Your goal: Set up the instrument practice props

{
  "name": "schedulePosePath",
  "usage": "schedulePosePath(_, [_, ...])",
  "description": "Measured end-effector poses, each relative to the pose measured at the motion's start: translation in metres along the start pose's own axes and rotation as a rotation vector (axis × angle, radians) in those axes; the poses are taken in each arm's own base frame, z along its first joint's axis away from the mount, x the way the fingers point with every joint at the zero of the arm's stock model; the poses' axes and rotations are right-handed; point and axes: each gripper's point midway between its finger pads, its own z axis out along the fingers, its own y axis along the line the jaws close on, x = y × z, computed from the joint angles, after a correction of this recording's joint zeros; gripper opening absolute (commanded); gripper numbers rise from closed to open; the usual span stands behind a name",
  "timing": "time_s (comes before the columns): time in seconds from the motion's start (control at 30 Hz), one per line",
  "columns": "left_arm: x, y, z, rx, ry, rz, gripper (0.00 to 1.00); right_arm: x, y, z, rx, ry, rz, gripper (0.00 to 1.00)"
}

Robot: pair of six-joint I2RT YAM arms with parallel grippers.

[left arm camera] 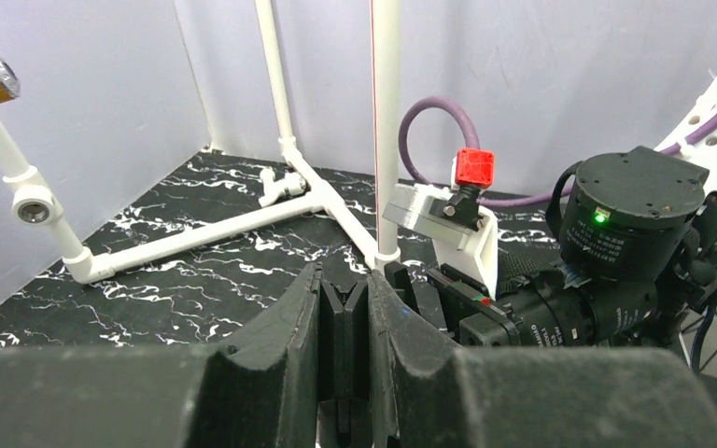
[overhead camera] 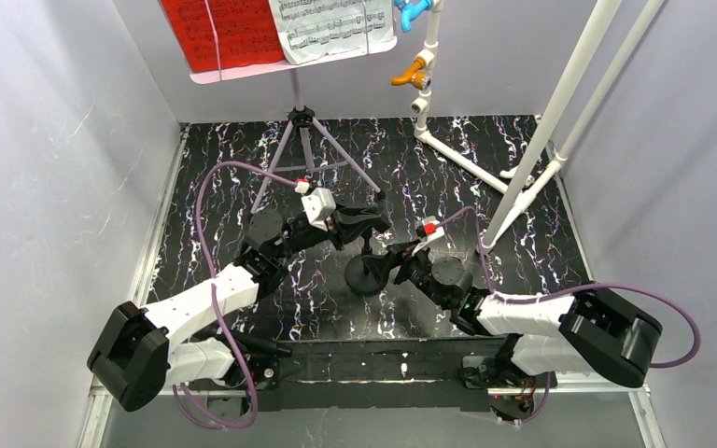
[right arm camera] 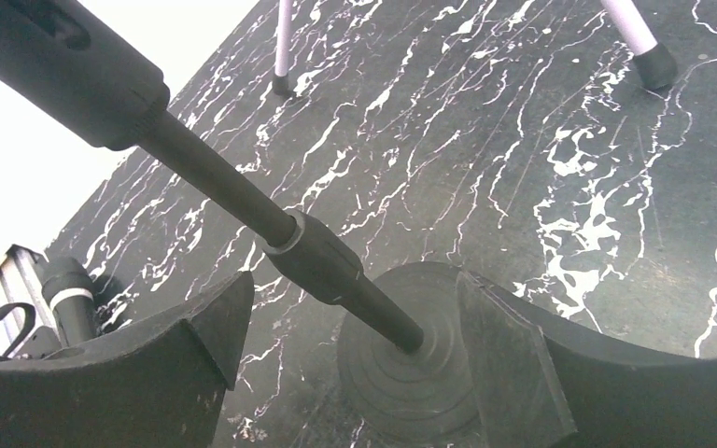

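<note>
- We see plain pale lilac-grey walls on three sides: the left wall [overhead camera: 56, 140], the back wall [overhead camera: 504, 47] and the right wall [overhead camera: 672, 140].
- The desk [overhead camera: 411, 159] is black with white marbled veins, under even light.
- At its back right we see a white pipe frame [overhead camera: 557, 103] carrying an orange tap [overhead camera: 412, 72] and a blue tap [overhead camera: 414, 11].

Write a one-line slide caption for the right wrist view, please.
Open right gripper flanks the black microphone stand just above its round base on the marbled black table.
</note>
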Motion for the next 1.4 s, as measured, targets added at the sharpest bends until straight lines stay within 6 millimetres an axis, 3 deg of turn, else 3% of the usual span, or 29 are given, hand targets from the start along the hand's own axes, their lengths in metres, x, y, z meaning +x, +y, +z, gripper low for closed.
schedulePosePath(0.5, [-0.005, 0.008, -0.005, -0.089, -0.13, -0.087, 0.03, 0.005, 0.015, 0.029, -0.055, -0.018, 0.064, 0.89])
schedulePosePath(0.53, [-0.005, 0.008, -0.005, -0.088, -0.132, -0.094, 0.14, 0.007, 0.013, 0.029, -0.051, -0.016, 0.064, 0.89])
schedulePosePath(0.57, [-0.005, 0.008, -0.005, -0.087, -0.133, -0.099, 0.37, 0.007, 0.013, 0.029, -0.049, -0.014, 0.063, 0.89])
schedulePosePath(0.6, [-0.005, 0.007, -0.005, -0.087, -0.132, -0.111, 0.5, 0.007, 0.012, 0.029, -0.047, -0.015, 0.063, 0.9])
schedulePosePath(0.7, [0.004, 0.004, -0.008, -0.087, -0.091, -0.168, 0.79, 0.007, 0.01, 0.03, -0.044, -0.014, 0.055, 0.96])
schedulePosePath(0.73, [0.012, 0.002, -0.01, -0.09, -0.059, -0.206, 0.95, 0.007, 0.009, 0.03, -0.04, -0.012, 0.049, 0.98])
schedulePosePath(0.77, [0.017, 0.0, -0.012, -0.094, -0.036, -0.233, 0.98, 0.008, 0.008, 0.029, -0.036, -0.008, 0.042, 0.98])
schedulePosePath(0.9, [0.022, -0.009, -0.033, -0.141, 0.043, -0.33, 0.98, 0.006, 0.005, 0.022, -0.021, 0.022, -0.023, 0.98])
schedulePosePath(1.07, [-0.02, -0.018, -0.073, -0.231, 0.037, -0.338, 0.98, -0.007, 0.006, 0.007, -0.028, 0.038, -0.112, 0.98])
schedulePosePath(1.2, [-0.04, -0.009, -0.099, -0.384, 0.116, -0.371, 0.98, -0.016, 0.003, -0.006, -0.014, 0.046, -0.156, 0.98])
schedulePosePath(1.3, [-0.032, 0.016, -0.123, -0.618, 0.253, -0.44, 0.98, -0.017, -0.003, -0.013, 0.011, 0.063, -0.183, 0.98])
schedulePosePath(1.4, [0.0, 0.048, -0.162, -0.905, 0.429, -0.536, 0.98, -0.014, -0.01, -0.017, 0.034, 0.087, -0.2, 0.98])
